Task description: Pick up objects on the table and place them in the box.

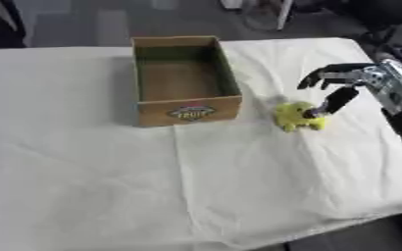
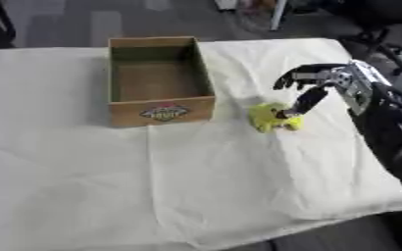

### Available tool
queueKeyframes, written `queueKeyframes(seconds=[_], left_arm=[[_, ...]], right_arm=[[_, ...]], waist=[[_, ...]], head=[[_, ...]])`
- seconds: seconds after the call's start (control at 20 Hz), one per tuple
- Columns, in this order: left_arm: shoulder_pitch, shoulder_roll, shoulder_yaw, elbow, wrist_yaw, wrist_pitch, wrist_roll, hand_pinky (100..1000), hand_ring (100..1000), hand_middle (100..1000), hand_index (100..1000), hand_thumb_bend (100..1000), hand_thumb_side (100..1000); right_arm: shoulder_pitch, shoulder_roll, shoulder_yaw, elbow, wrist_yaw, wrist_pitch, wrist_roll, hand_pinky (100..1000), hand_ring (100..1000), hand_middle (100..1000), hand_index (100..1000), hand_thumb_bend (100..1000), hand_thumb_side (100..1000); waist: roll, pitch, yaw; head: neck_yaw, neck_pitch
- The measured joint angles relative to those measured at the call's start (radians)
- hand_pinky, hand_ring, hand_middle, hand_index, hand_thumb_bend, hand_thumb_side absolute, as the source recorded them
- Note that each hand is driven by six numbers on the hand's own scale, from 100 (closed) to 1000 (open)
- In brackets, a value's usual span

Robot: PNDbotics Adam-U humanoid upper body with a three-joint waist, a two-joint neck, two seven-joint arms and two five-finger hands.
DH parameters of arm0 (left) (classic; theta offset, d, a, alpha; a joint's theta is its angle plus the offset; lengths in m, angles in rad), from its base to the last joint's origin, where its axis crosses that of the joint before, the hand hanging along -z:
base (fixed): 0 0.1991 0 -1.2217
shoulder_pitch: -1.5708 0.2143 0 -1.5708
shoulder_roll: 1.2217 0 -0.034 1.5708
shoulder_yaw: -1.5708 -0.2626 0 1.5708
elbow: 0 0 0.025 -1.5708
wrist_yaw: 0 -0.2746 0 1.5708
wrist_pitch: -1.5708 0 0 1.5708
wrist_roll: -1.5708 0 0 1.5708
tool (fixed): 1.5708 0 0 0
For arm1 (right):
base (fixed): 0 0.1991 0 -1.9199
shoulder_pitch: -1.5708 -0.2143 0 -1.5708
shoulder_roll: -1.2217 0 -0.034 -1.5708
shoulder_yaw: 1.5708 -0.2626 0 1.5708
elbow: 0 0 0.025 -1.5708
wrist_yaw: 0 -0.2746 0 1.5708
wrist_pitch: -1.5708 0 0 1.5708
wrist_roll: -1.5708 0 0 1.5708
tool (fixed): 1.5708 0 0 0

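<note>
A yellow object [image 1: 300,117] is seen lying on the white-clothed bench [image 1: 238,186], just right of the open cardboard box [image 1: 187,78], which is shown empty inside. The right robot hand [image 2: 317,83] is held over the object with fingers spread and bent downward, thumb tip touching or nearly touching it; nothing is enclosed yet. The left robot hand is not shown.

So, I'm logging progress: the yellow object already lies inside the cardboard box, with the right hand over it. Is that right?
Not quite. The yellow object is not in the cardboard box; it lies on the white cloth to the right of the box, as the left eye view shows. The box looks empty. The right hand is indeed over the object, fingers reaching down to it.
</note>
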Motion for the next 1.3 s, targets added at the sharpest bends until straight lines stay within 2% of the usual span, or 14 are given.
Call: queueKeyframes(seconds=[0.5,0.7,0.75,1.0,1.05,1.1,1.15,1.3], left_arm=[[0.0,0.0,0.0,0.0,0.0,0.0,0.0,613,792,584,721,318,589],[0.0,0.0,0.0,0.0,0.0,0.0,0.0,613,792,584,721,318,589],[0.0,0.0,0.0,0.0,0.0,-0.001,-0.001,613,792,584,721,318,589],[0.0,0.0,0.0,0.0,0.0,-0.001,-0.001,613,793,584,721,318,590],[0.0,0.0,0.0,0.0,0.0,-0.001,-0.001,613,793,584,721,318,590],[0.0,0.0,0.0,0.0,0.0,-0.001,-0.001,613,793,584,721,318,590],[0.0,0.0,0.0,0.0,0.0,-0.001,-0.001,613,793,584,721,318,590],[0.0,0.0,0.0,0.0,0.0,-0.001,-0.001,613,793,584,721,318,590]], right_arm=[[0.015,0.037,0.01,0.022,0.07,-0.012,-0.02,821,902,844,894,449,435],[0.015,0.041,0.012,0.025,0.09,-0.017,-0.033,809,864,812,869,450,439],[0.015,0.042,0.012,0.025,0.095,-0.017,-0.038,767,803,766,840,443,440],[0.018,0.05,0.012,0.026,0.115,-0.014,-0.077,641,646,652,747,457,425],[0.019,0.05,0.012,0.027,0.117,-0.012,-0.086,586,588,601,704,417,414],[0.022,0.05,0.012,0.029,0.118,-0.01,-0.094,574,575,591,694,404,411],[0.022,0.05,0.012,0.031,0.118,-0.009,-0.102,531,525,550,657,380,405],[0.023,0.05,0.012,0.032,0.117,-0.002,-0.123,477,466,491,598,343,398]], waist=[[0.007,0.002,-0.002],[0.007,0.002,-0.002],[0.007,0.003,-0.002],[0.007,0.003,-0.002],[0.007,0.003,-0.002],[0.007,0.003,-0.002],[0.007,0.003,-0.003],[0.006,0.003,-0.004]], head=[[-0.004,0.0],[-0.006,0.0],[-0.006,0.0],[-0.008,0.0],[-0.008,0.0],[-0.008,0.0],[-0.008,0.0],[-0.008,0.0]])
